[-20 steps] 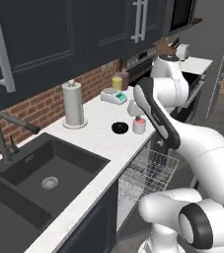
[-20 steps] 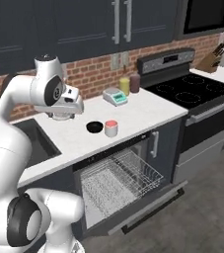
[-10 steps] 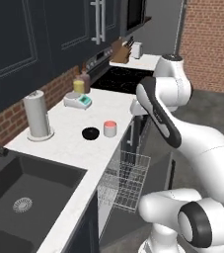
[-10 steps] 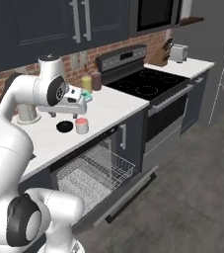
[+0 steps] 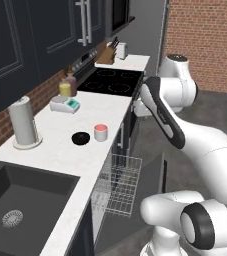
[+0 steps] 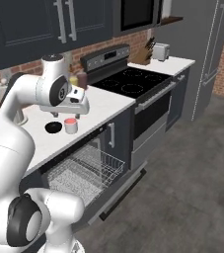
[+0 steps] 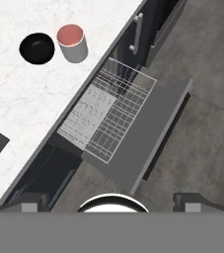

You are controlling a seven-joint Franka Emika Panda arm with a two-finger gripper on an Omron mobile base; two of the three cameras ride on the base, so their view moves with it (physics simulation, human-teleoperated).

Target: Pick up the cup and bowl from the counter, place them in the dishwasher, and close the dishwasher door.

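My jaws hang high over the open dishwasher [image 7: 108, 133], fingertips [image 7: 32, 201] set wide apart at the bottom of the hand view, nothing between them. From the right base view the gripper [image 6: 76, 106] sits out in front of the counter [image 6: 98, 101], well clear of the cup. The cup [image 7: 72, 43] stands upright, whitish wall, red inside; the black bowl [image 7: 37, 48] sits just beside it, not touching, farther from the counter edge. Dishwasher door [image 7: 148, 128] lies flat down, dark grey inner face up, silver wire rack [image 5: 117, 182] pulled out over it. Paper-towel roll [image 5: 24, 122] stands near the sink [image 5: 20, 200]; stove [image 5: 110, 82] farther along.
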